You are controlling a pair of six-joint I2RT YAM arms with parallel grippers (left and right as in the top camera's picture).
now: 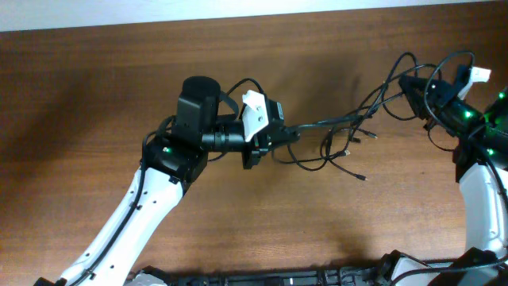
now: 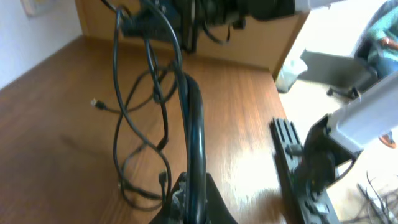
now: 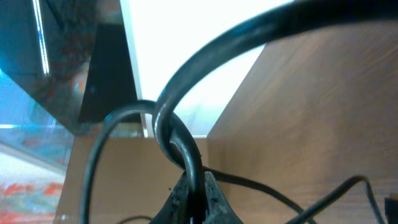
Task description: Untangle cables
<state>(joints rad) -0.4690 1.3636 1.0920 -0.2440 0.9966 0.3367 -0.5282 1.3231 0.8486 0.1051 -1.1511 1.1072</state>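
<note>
So the cables (image 1: 333, 123) are sitting over the right half of the table (image 1: 103, 71), strung out between the two arms. One strand is running pretty much straight from the left gripper (image 1: 292, 133) toward the right gripper (image 1: 414, 86). The rest is trailing off it in loose loops that are drooping above the wood. A couple of free ends are poking out toward the near edge, and one of them is ending in a small plug (image 1: 363, 178).

The left gripper is clamping down on its end of the bunch. In its wrist camera, the strand is coming out from between the closed fingers (image 2: 214, 208) and heading up toward the other arm. Thinner loops are hanging in the air just to the left of it.

The right gripper is closed too, and it's pinching a strand. In its wrist camera, the cable is rising out of the fingertips (image 3: 219, 205) and curling into a tight little loop right above them. From there it's arching off across the top of the picture. From overhead, a few more loops are sticking up over and around that gripper.

The two grippers are sitting well apart, with the messy part between them, a bit nearer the right one. I honestly can't tell which strand is crossing which in there, since it's all thin black cord overlapping.
</note>
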